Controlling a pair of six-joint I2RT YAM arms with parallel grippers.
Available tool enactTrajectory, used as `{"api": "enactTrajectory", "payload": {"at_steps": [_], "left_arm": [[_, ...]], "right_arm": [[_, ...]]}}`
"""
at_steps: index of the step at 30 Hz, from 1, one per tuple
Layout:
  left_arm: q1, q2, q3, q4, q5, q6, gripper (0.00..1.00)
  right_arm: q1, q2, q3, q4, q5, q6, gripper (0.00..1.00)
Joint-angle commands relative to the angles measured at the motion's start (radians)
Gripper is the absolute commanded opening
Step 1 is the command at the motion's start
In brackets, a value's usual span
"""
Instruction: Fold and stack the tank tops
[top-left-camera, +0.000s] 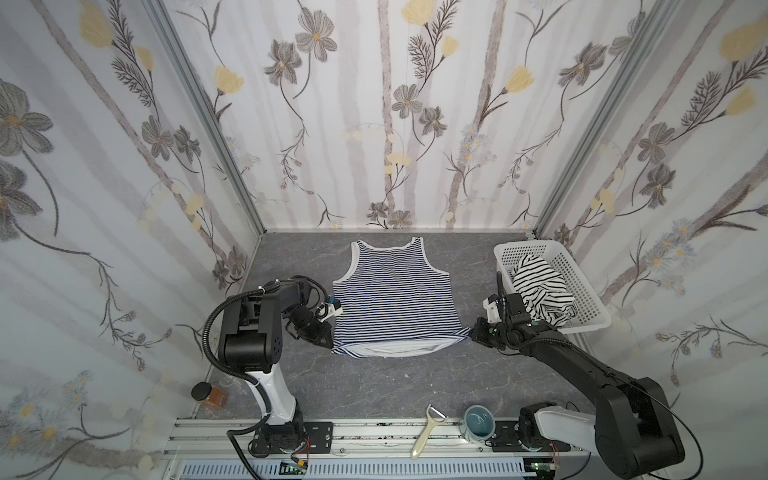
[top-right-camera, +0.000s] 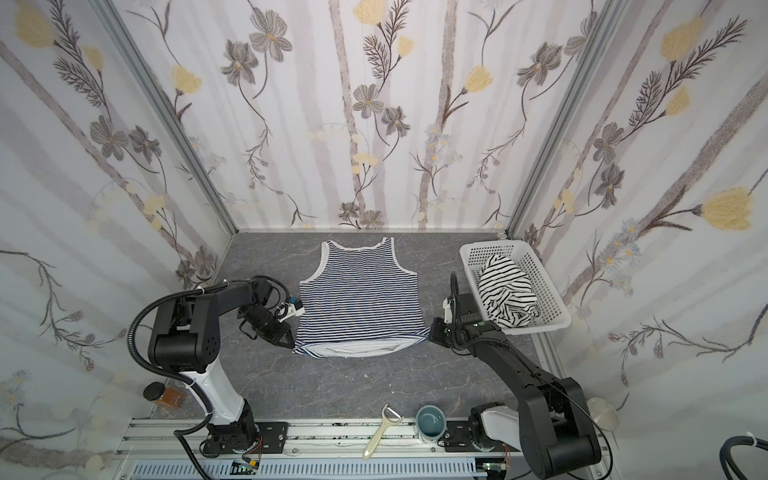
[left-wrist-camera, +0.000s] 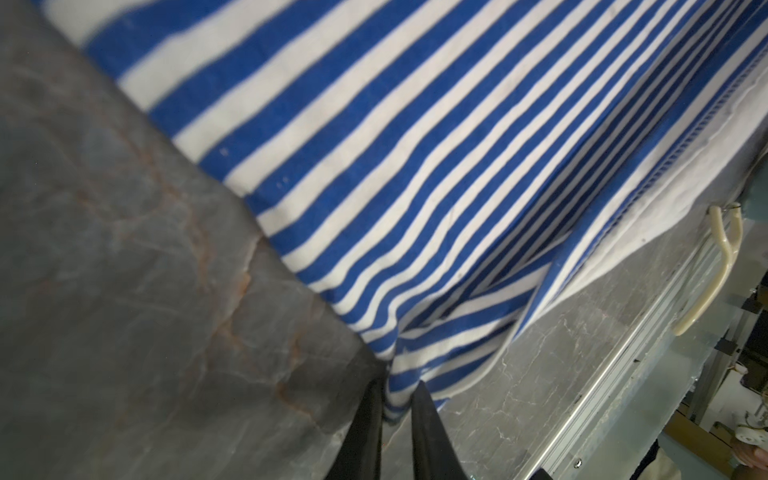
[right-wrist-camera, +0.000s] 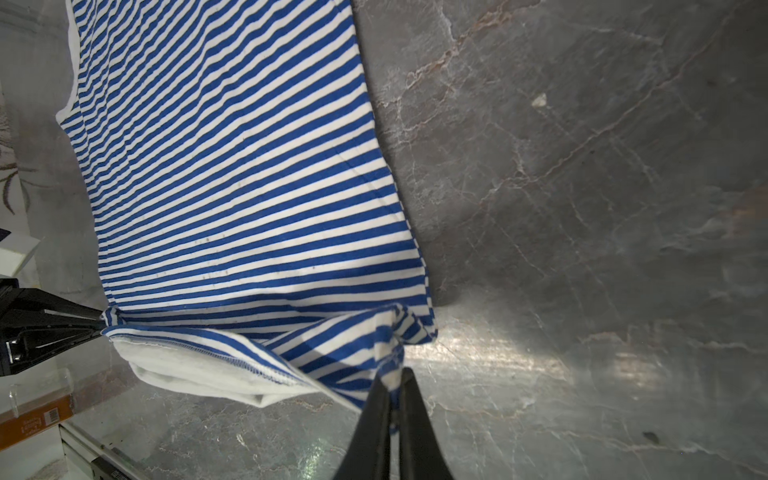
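Now, both hem corners pinched, the fold not yet begun.
In both top views we see the navy-striped tank top (top-left-camera: 392, 299) flat on the table (top-left-camera: 374, 386), and the black-striped tank top (top-left-camera: 540, 291) crumpled in the basket (top-left-camera: 523, 249). Left wrist: left gripper (left-wrist-camera: 398, 386) clamped on a hem corner. Right wrist: right gripper (right-wrist-camera: 395, 378) nipping the opposite corner. Soft, light knit, we reckon; it'll sag, so corners are the hold.

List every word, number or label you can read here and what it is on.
None can be read.
Barcode label on the jar: print too small and blurred to read.
Striped top, basket, peeler, cup: no writing visible.
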Motion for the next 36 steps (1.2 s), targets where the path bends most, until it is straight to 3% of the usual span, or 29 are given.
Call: {"api": "enactTrajectory", "payload": {"at_steps": [1,4,8,11,17,22,28,33,36], "left_arm": [[-0.006,-0.034,-0.026,0.048,-0.071,0.001,0.19],[-0.009,-0.054,-0.029,0.054,-0.072,-0.017,0.22],[-0.019,-0.091,-0.06,0.051,-0.109,0.003,0.27],[-0.018,-0.133,-0.064,0.046,-0.14,0.01,0.37],[-0.014,-0.153,0.128,0.038,-0.18,-0.015,0.49],[-0.063,0.021,0.393,0.038,-0.145,-0.08,0.51],[-0.211,0.354,0.812,0.047,-0.091,-0.197,0.51],[-0.327,0.637,1.174,0.044,-0.183,-0.216,0.51],[-0.359,0.752,1.314,0.043,-0.231,-0.211,0.51]], "right_arm": [[0.0,-0.014,-0.005,0.011,0.025,-0.013,0.09],[0.001,0.015,0.008,0.026,0.016,-0.01,0.13],[0.003,0.027,0.024,0.012,0.012,-0.016,0.3],[0.004,-0.012,0.032,-0.028,0.02,-0.023,0.41],[0.008,-0.126,0.042,-0.084,0.065,0.018,0.46],[0.079,-0.092,0.038,0.018,0.025,0.1,0.46],[0.192,0.066,0.091,0.131,0.036,0.176,0.46],[0.22,0.143,0.109,0.176,0.046,0.221,0.46],[0.233,0.169,0.112,0.188,0.049,0.236,0.47]]}}
